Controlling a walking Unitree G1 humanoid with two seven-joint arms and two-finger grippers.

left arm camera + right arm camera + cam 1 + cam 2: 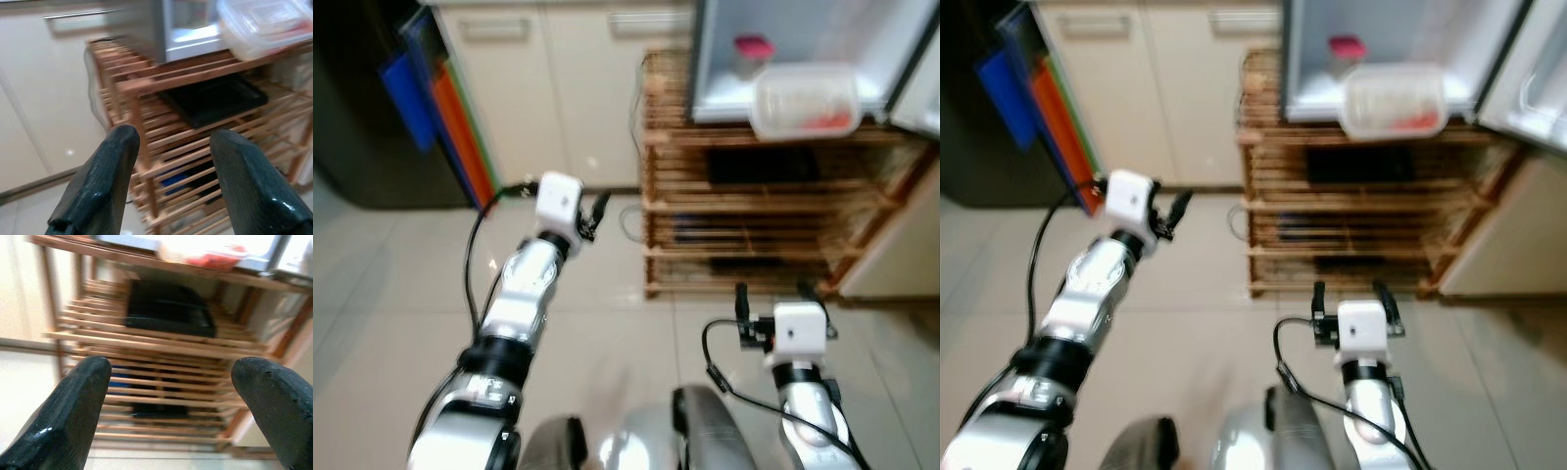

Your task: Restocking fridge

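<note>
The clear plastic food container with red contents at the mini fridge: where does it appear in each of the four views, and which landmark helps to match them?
Left eye view: clear plastic food container, upper right, at the fridge's front edge.
Right eye view: upper middle-right.
Left wrist view: far corner, above the rack.
Right wrist view: blurred, above the rack.
Shared landmark: wooden slatted rack beneath it.

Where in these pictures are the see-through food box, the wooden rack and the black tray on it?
clear plastic container [806, 101], left eye view, middle of its lid.
wooden rack [658, 211], left eye view, its left front post.
black tray [168, 308], right wrist view, middle of its top.
</note>
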